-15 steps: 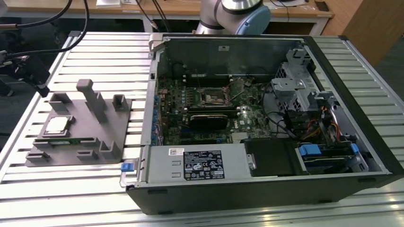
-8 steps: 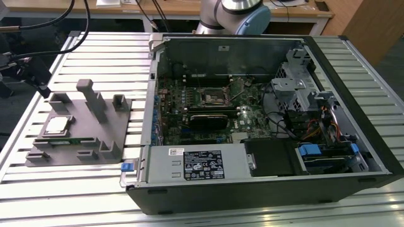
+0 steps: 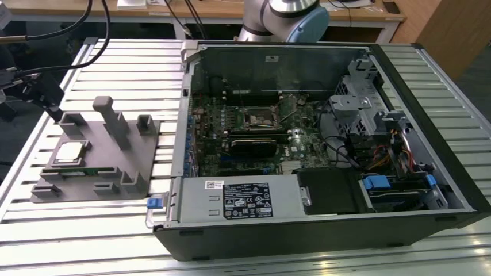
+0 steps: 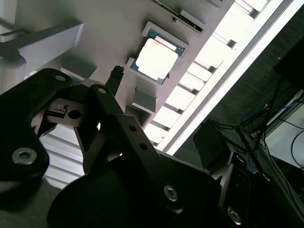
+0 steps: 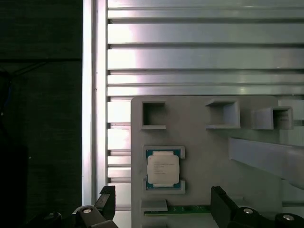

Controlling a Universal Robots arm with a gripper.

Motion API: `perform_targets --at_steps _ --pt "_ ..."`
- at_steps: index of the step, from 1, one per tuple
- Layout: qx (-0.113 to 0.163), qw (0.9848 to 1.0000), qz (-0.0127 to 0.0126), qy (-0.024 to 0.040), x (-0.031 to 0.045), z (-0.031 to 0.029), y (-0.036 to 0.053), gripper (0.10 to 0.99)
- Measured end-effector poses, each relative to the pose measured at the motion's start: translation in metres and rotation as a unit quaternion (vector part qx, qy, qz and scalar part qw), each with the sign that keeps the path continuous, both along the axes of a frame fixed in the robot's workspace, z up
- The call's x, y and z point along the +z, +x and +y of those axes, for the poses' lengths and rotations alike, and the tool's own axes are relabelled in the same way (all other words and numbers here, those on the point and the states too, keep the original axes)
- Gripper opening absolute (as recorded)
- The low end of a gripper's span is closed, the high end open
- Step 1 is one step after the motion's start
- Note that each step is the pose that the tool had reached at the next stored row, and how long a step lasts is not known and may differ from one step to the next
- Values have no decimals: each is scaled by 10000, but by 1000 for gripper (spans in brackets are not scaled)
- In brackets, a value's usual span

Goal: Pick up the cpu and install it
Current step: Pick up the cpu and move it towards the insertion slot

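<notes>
Cpu (image 3: 69, 152): silver-topped square, lying flat in a recess of the grey holder (image 3: 107, 164) on the slatted counter (image 3: 92, 230). In the exterior view it is at 9 o'clock from the open case (image 3: 307, 244), well apart from the black-framed socket (image 3: 257, 118) inside.
Memory stick (image 3: 77, 172): green strip, just beside the cpu at its 6 o'clock.
Gripper (image 5: 164, 205): fingers (image 5: 107, 199) spread apart, holding nothing, well above the holder, clear of the cpu.
</notes>
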State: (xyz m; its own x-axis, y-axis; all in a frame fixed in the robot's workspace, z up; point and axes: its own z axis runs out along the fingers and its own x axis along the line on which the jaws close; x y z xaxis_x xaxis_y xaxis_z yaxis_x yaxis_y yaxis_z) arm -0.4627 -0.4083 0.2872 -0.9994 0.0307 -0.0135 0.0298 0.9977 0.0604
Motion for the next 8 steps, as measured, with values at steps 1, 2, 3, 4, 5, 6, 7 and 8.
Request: perform_targets --at_steps 1,2,3,4,5,6,7,8 --pt "0 10000 -1 0 -5 0 0 878" --pt "0 10000 -1 1 -11 -1 0 878" --pt "1 10000 -1 0 -17 -1 0 878" --pt "0 10000 0 0 -23 -2 0 878" --pt "1 10000 0 0 -30 -4 0 878" --pt "1 10000 0 0 -36 -6 0 878" --pt "1 10000 0 0 -42 -8 0 878" --pt "1 10000 0 0 -47 -9 0 878"
